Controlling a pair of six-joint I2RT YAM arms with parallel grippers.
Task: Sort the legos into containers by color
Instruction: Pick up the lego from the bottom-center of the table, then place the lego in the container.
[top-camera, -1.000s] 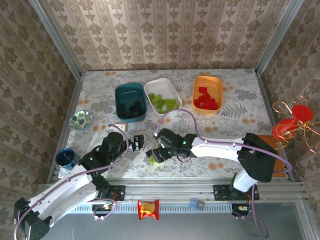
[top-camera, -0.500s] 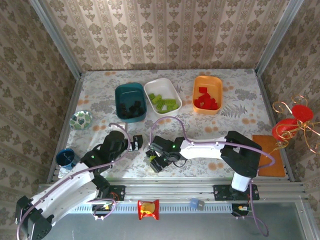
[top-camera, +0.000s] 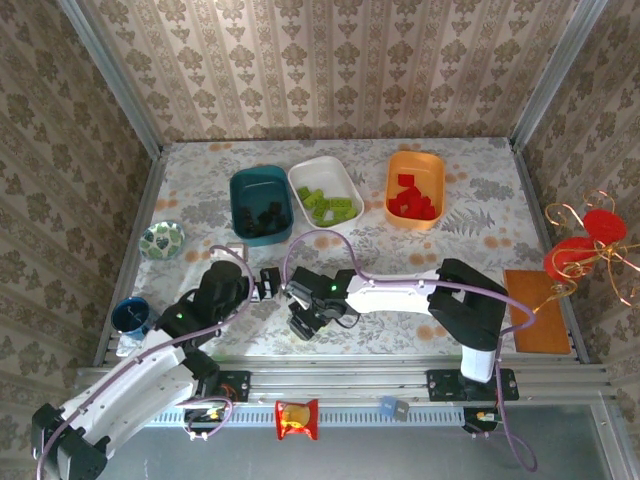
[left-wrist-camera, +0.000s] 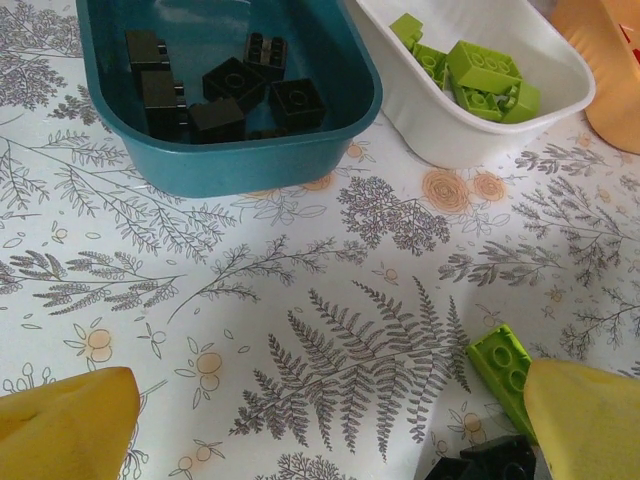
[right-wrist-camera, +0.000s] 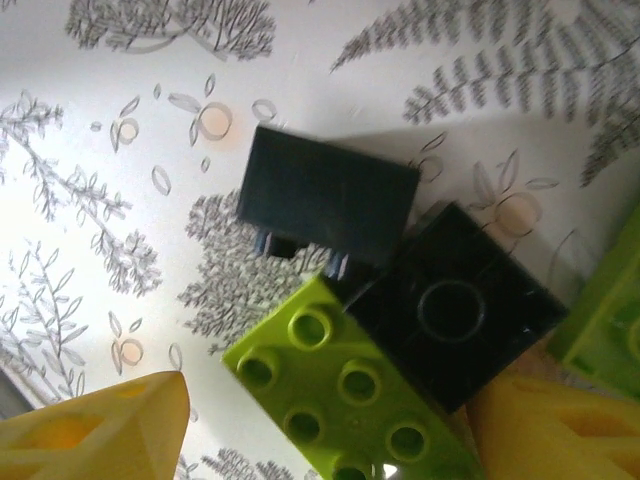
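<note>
Your right fingers (right-wrist-camera: 95, 430) stand apart astride a lime green studded plastic brick (right-wrist-camera: 345, 395) and a black square brick (right-wrist-camera: 455, 315) on the desk (right-wrist-camera: 120, 200); left fingers (left-wrist-camera: 70, 425) spread wide.

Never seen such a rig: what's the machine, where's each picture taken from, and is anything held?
These are two robot arms, a left arm and a right arm, bolted at the near edge of the flowered table. One picture looks down from overhead; the others come from a camera on each wrist. Three plastic tubs hold studded bricks: dark teal tub black, white tub lime green, orange tub red. The left claw is open, holding nothing. The right claw stands open over a lime green brick and black brick, gripping neither.
</note>
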